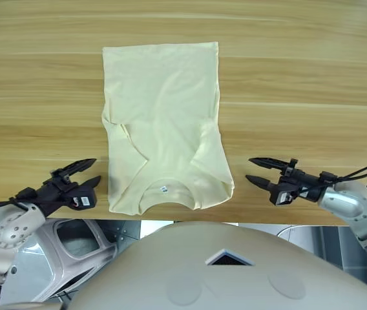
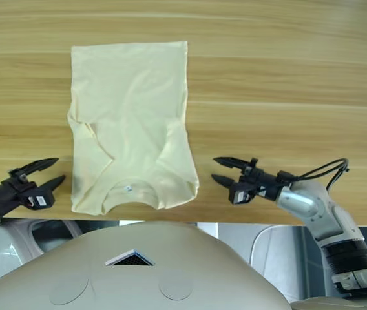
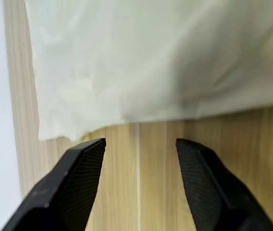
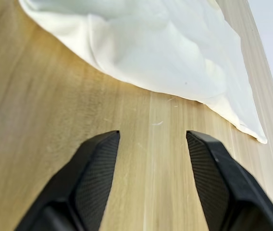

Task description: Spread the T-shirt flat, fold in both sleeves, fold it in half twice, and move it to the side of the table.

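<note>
A pale yellow T-shirt (image 1: 164, 123) lies on the wooden table (image 1: 300, 77) with both sleeves folded in over its body and its collar near the table's front edge. My left gripper (image 1: 93, 170) stands open just left of the shirt's near corner, holding nothing. To the right of the shirt's other near corner, my right gripper (image 1: 251, 170) is open too and holds nothing. In the left wrist view the shirt's edge (image 3: 151, 62) lies just beyond the open fingers (image 3: 79, 178). The right wrist view shows the shirt's corner (image 4: 175, 53) ahead of its fingers (image 4: 98, 178).
Bare wood stretches to the left, right and far side of the shirt. The table's front edge (image 1: 280, 223) runs close under both grippers.
</note>
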Robot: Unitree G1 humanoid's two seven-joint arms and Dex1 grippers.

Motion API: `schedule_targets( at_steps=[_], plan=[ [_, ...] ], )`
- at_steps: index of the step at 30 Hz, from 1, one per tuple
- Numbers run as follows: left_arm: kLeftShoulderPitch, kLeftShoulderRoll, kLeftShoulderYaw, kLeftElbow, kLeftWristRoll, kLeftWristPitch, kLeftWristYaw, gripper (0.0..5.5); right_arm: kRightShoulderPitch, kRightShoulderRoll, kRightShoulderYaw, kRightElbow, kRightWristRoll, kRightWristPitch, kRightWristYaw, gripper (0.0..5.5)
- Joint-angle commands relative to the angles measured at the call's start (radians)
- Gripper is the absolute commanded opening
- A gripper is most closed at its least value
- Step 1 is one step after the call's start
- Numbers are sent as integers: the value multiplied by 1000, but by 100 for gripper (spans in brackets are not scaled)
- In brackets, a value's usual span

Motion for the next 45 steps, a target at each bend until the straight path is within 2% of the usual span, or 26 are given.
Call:
schedule_targets(
  at_steps=[1, 5, 8, 17, 23, 29, 38, 45],
  plan=[
    [61, 1, -128, 105, 121, 29, -34, 277, 31, -37, -25, -14, -1, 11, 15, 257],
    [83, 11, -231, 50, 75, -18, -77, 277, 32, -42, -22, -31, 3, 17, 24, 257],
    [89, 44, -245, 14, 49, -20, -92, 277, 32, -43, -19, -34, -2, 19, 27, 257],
    [196, 185, -124, -58, -23, -15, -105, 277, -23, -31, 4, -56, 5, 46, 67, 257],
    [235, 216, -62, -28, -104, -58, -120, 277, -140, -35, 68, -2, 41, 27, 157, 257],
    [124, 214, -171, -23, -144, -102, -163, 277, -239, -27, 150, -15, 92, 24, 255, 257],
    [8, 212, -280, 1, -180, -111, -206, 277, -107, -123, 111, -133, 148, 17, 277, 257],
    [-7, 229, -306, 10, -199, -113, -224, 277, -105, -108, 112, -147, 153, 26, 282, 257]
  ],
)
